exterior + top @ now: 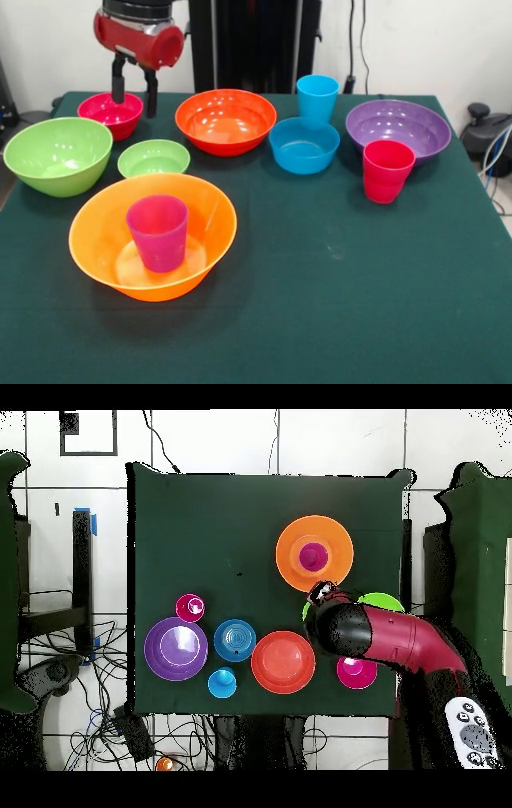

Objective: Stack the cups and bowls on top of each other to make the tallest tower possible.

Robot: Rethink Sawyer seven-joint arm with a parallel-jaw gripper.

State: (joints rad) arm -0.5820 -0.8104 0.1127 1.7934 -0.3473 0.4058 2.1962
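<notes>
Orange plastic forms the tower base: the large orange bowl (pixel 152 240) sits on the bench (pixel 336 304), well in front of the gripper (pixel 134 86), holding a magenta cup (pixel 158 232). Gripper open and empty, poised over the small green bowl, probably the next piece.

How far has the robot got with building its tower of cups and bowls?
Done: only the purple-magenta cup stands upright inside the large orange bowl.
In hand: nothing. The gripper hangs open over the small green bowl.
Left: that bowl and the red-orange, blue, purple, pink-red and large green bowls, blue cup and red-pink cup sit separately.
</notes>
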